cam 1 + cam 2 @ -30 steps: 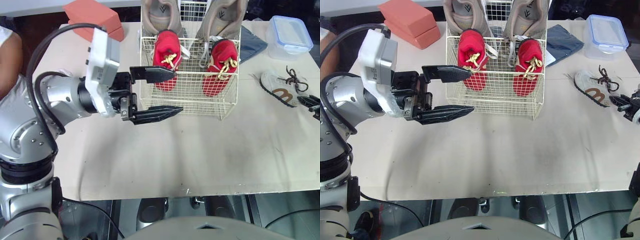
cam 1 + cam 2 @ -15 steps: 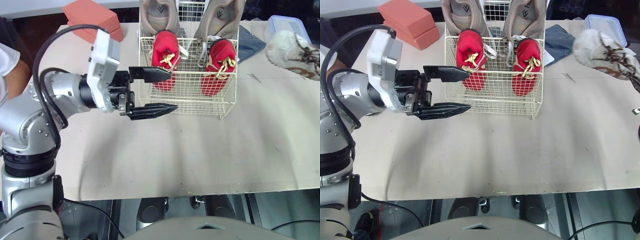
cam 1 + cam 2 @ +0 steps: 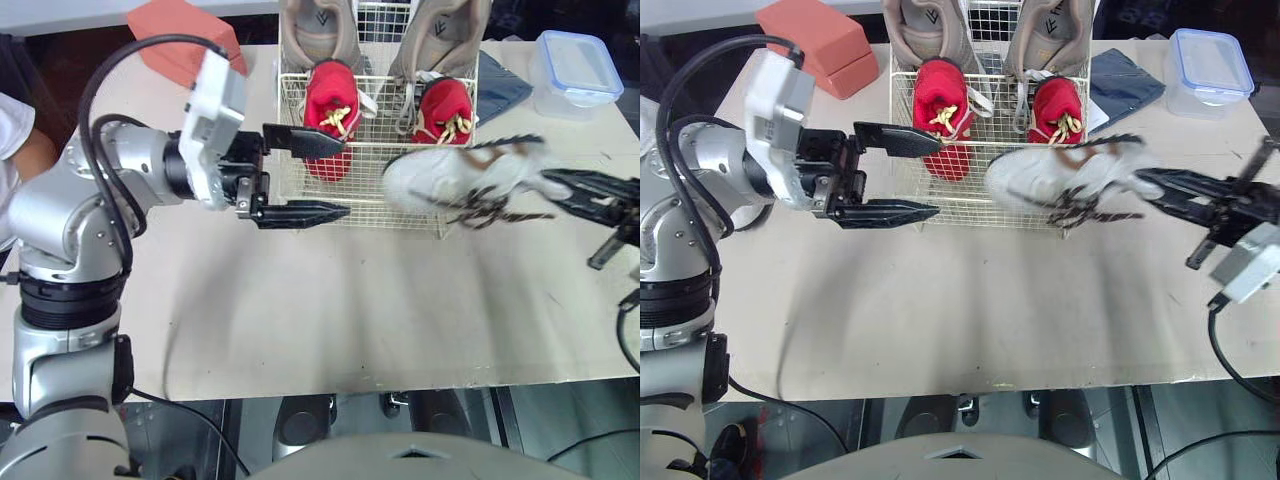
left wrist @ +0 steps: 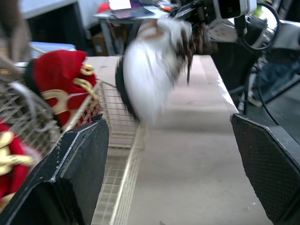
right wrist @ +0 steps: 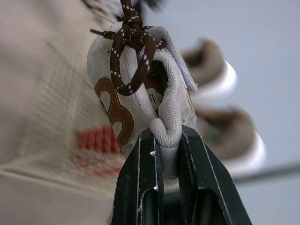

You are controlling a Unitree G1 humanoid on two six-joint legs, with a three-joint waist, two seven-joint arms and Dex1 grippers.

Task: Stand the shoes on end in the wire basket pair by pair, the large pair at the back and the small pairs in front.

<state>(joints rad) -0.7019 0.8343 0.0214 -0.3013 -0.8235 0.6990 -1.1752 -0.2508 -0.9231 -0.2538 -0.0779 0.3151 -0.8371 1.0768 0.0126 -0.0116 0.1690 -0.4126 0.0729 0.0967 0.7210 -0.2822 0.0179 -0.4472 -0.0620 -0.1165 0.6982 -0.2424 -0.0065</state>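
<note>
Left eye view: shoe [image 3: 452, 176], toe leftward.

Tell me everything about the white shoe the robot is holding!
The white shoe is small and cloth-looking, with speckled brown laces and a curly brown mark on its side. The right gripper pinches its padded heel rim, holding it sideways in the air just before the basket, toe toward the robot's left.

Lab or workshop: cluttered bench [image 4: 123, 13] behind.
</note>
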